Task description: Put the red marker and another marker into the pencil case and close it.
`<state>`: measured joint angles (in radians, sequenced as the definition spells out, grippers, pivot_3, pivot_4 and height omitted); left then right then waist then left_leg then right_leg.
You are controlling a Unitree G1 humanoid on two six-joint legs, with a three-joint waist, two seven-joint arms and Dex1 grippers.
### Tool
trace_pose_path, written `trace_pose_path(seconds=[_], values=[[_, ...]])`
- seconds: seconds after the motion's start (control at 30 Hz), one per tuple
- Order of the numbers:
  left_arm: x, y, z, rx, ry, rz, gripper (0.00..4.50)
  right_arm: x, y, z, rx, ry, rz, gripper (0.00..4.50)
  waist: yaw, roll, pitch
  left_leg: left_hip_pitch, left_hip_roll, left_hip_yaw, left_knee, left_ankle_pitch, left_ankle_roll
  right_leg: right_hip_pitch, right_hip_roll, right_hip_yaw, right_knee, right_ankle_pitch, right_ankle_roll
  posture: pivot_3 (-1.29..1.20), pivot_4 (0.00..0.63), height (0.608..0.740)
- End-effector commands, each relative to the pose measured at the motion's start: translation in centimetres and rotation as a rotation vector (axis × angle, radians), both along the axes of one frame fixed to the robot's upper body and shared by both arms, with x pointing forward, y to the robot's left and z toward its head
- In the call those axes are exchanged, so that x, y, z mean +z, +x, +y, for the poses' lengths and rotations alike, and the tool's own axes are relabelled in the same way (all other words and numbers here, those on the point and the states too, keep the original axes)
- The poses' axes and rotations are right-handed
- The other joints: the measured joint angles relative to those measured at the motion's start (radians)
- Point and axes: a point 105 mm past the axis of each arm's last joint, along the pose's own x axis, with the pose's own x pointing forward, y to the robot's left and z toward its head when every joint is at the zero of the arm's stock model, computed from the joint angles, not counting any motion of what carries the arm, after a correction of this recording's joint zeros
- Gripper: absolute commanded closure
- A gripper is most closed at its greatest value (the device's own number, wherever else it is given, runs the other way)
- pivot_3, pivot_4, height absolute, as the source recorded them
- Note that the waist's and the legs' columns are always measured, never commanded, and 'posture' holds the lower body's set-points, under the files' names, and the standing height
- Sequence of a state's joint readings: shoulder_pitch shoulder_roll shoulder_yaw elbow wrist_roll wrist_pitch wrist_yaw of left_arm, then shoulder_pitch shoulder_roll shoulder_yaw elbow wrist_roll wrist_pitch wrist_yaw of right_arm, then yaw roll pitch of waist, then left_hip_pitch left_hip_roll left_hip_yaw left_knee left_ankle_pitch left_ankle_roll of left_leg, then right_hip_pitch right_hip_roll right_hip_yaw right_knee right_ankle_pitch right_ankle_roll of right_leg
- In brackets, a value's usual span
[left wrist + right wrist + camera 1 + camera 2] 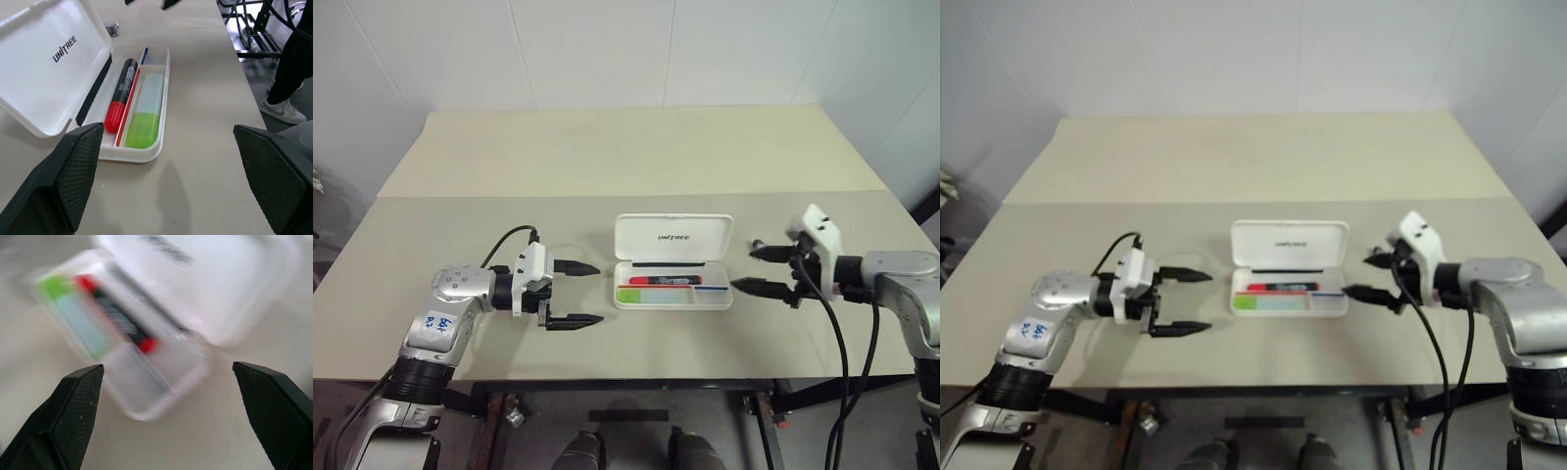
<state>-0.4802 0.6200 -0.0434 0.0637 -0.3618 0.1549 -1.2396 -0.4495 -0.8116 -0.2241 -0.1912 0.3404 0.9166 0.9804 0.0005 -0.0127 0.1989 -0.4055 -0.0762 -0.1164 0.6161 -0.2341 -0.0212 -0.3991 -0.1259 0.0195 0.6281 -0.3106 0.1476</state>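
Both black two-fingered claws hang released and empty above the beige tabletop (460,235), the left gripper (576,293) just to the left of the white hard-plastic hinged pencil case (674,284), the right gripper (762,269) just to its right. Inside the tray lie the slim red marker with red ends and black middle (121,94) and, beside it, the stubby highlighter with lime-green cap and pale body (147,111). Loading looks unfinished; a small grey item still lies on the table by the right gripper, and the lid stands open. "UNITREE" is printed inside the lid; the pen's own lettering is too small to read.
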Motion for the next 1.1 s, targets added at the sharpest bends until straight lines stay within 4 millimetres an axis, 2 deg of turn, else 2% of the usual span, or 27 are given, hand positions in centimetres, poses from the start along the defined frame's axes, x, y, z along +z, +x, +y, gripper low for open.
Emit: trace_pose_path(seconds=[0.03, 0.23, 0.57, 1.0, 1.1], values=[[1.1, 0.3, -0.6, -0.033, -0.019, -0.026, 0.00, 1.0, 0.9, -2.4, -0.193, 0.039, -0.105, 0.04, 0.000, 0.000, 0.000, 0.000, 0.000, 0.000, 0.000, 0.000, 0.000, 0.000, 0.000, 0.000, 0.000, 0.000, 0.000, 0.00, 0.150, 0.740], [1.2, 0.6, -1.4, -0.062, -0.020, -0.028, 0.00, -0.5, 2.5, -3.5, -0.372, 0.124, -0.134, 0.04, -0.003, 0.000, 0.000, 0.000, 0.000, 0.003, 0.000, 0.000, 0.000, 0.000, 0.000, 0.001, 0.000, 0.001, 0.000, 0.00, 0.150, 0.740], [1.6, 0.9, -1.4, -0.054, -0.024, -0.050, 0.00, -1.9, 4.9, -4.0, -0.470, 0.165, -0.164, 0.04, -0.005, 0.000, 0.000, 0.001, 0.000, 0.004, 0.000, 0.001, 0.000, 0.000, 0.001, 0.001, 0.001, 0.001, 0.000, 0.00, 0.150, 0.740], [1.7, 1.0, -1.0, -0.030, -0.023, -0.069, 0.00, -4.4, 8.1, -2.3, -0.465, 0.178, -0.131, 0.04, -0.008, 0.000, 0.000, 0.001, 0.001, 0.005, 0.000, 0.001, 0.000, 0.000, 0.001, 0.001, 0.001, 0.001, 0.000, 0.00, 0.150, 0.740], [1.7, 1.0, -1.0, -0.030, -0.023, -0.075, 0.00, -5.7, 8.5, -2.8, -0.501, 0.150, -0.112, 0.98, -0.009, 0.000, 0.000, 0.001, 0.000, 0.005, 0.000, 0.001, 0.000, 0.000, 0.001, 0.001, 0.000, 0.001, 0.000, 0.00, 0.150, 0.740]])
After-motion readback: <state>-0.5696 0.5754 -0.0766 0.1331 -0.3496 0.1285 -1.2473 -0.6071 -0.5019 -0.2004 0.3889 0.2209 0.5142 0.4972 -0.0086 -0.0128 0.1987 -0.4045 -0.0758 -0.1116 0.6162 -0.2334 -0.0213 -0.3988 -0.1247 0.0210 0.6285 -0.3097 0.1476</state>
